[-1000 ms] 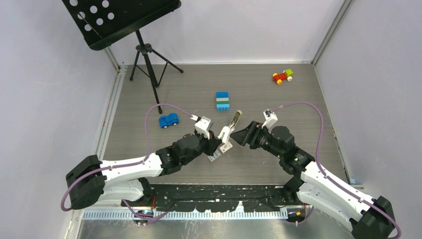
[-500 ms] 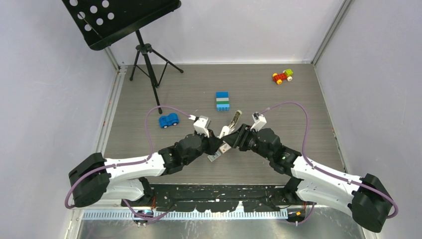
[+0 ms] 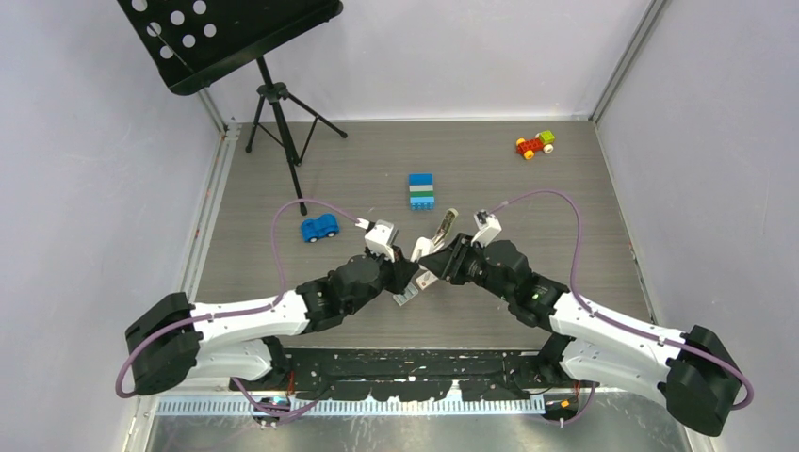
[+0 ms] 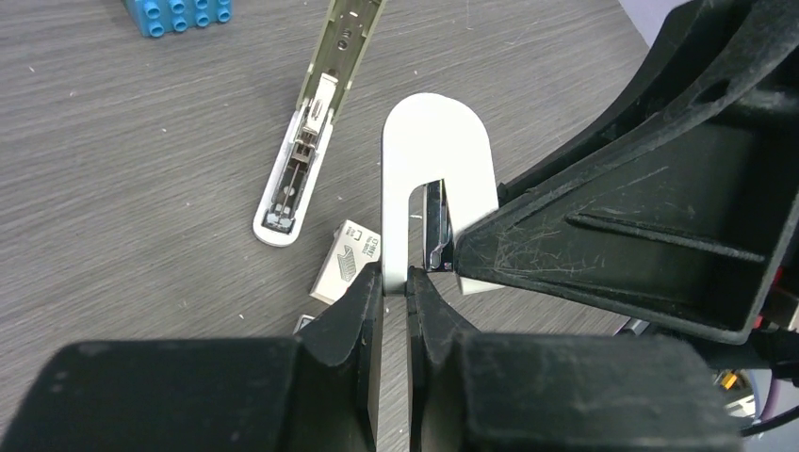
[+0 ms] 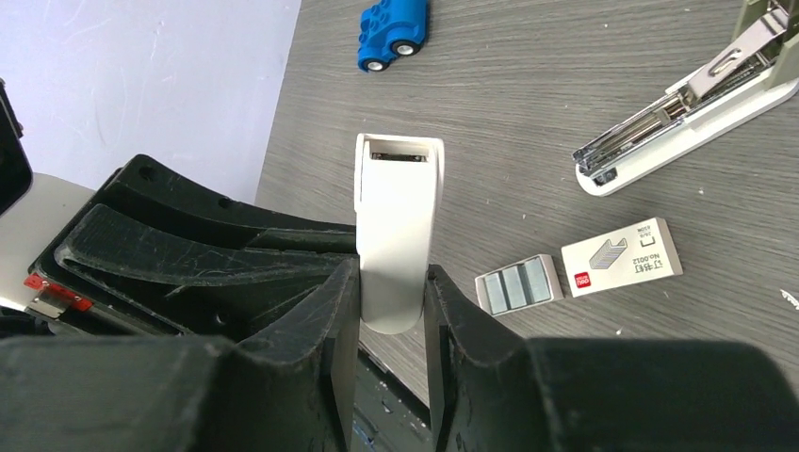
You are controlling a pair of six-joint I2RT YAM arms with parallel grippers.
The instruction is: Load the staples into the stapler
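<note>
The stapler (image 3: pixel 444 226) lies swung open on the table, its metal channel showing (image 4: pixel 306 151) (image 5: pixel 688 108). The staples (image 5: pixel 516 282) lie as a silvery strip beside their small white red-marked box (image 5: pixel 622 259) (image 4: pixel 350 264). Above them hangs a white curved clip-like piece (image 4: pixel 438 132) (image 5: pixel 396 217). My left gripper (image 4: pixel 396 282) is shut on one thin arm of it. My right gripper (image 5: pixel 391 278) comes from the opposite side, both fingers pressed against the piece's rounded end. The two grippers meet just near the stapler (image 3: pixel 422 256).
A blue toy car (image 3: pixel 319 227) sits to the left and a blue-green block stack (image 3: pixel 421 191) behind the stapler. A red-yellow toy car (image 3: pixel 534 144) is at the far right. A black music stand (image 3: pixel 273 94) stands at the back left.
My right arm has swung left to the left gripper and its jaws have closed in on the white piece. The left gripper has kept its hold and place.
</note>
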